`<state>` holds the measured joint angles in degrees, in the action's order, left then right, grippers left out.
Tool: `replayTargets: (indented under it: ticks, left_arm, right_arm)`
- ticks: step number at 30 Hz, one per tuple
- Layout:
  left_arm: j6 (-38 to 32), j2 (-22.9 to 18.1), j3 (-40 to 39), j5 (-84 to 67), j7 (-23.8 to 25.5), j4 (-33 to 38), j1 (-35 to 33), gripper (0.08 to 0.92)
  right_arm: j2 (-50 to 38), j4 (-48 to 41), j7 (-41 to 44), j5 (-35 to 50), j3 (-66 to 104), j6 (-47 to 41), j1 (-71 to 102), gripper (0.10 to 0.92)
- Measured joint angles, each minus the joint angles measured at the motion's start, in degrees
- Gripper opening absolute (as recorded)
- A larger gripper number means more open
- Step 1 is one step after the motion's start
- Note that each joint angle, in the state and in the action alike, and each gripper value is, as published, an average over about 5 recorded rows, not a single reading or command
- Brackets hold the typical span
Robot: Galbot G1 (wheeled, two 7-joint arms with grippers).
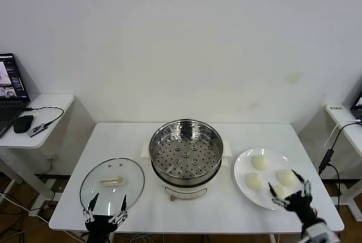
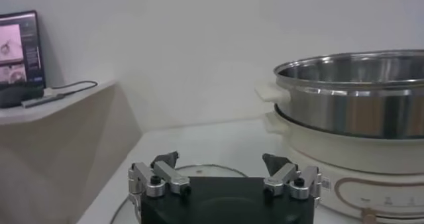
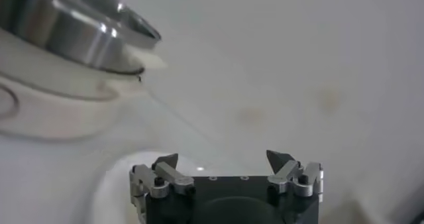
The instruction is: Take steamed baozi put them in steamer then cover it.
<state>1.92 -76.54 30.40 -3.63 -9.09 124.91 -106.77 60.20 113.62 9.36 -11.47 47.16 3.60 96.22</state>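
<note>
The steamer [image 1: 185, 152], a shiny steel pot with a perforated tray on a white base, stands at the table's middle. Three cream-white baozi [image 1: 260, 162] lie on a white plate [image 1: 242, 169] to its right. A fourth baozi [image 1: 279, 191] shows partly under my right gripper [image 1: 288, 189], which is open and empty high above the plate's near edge. The glass cover [image 1: 112, 183] with its cream handle lies flat to the steamer's left. My left gripper [image 1: 106, 204] is open and empty at the cover's near edge. The left wrist view shows the left gripper [image 2: 220, 160], cover [image 2: 199, 172] and steamer [image 2: 358, 106]. The right wrist view shows the right gripper [image 3: 222, 158] and steamer [image 3: 59, 26]; the baozi are hidden there.
The white table [image 1: 113, 135] stands against a plain wall. A side desk on the left holds a laptop [image 1: 8, 93] and a mouse [image 1: 22, 123]. Another desk [image 1: 345, 118] with hanging cables stands on the right.
</note>
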Motion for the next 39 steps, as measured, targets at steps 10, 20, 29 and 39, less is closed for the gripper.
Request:
replayTargets:
  ticks: [10, 20, 29, 39]
  left_arm:
    - [0.60, 0.60, 0.44, 1.72, -0.02, 0.35, 0.58, 0.823]
    - [1.13, 0.50, 0.08, 2.79, 0.01, 0.23, 1.44, 0.823]
    - [1.09, 0.19, 0.51, 2.99, -0.52, 0.13, 2.12, 0.823]
    - [1.10, -0.36, 0.67, 2.84, -1.10, 0.58, 2.98, 0.823]
  right_arm:
    - [-13.73, -5.10, 11.66, -8.67, -0.95, -5.06, -9.98, 0.823]
    - [-28.31, -12.94, 26.41, -7.11, -12.83, -9.02, -24.54, 0.823]
    - [-32.95, -22.37, 38.29, -2.54, -38.49, -9.72, -50.28, 0.823]
    - [-30.37, -33.89, 46.10, -2.16, -62.10, -8.69, -72.15, 0.823]
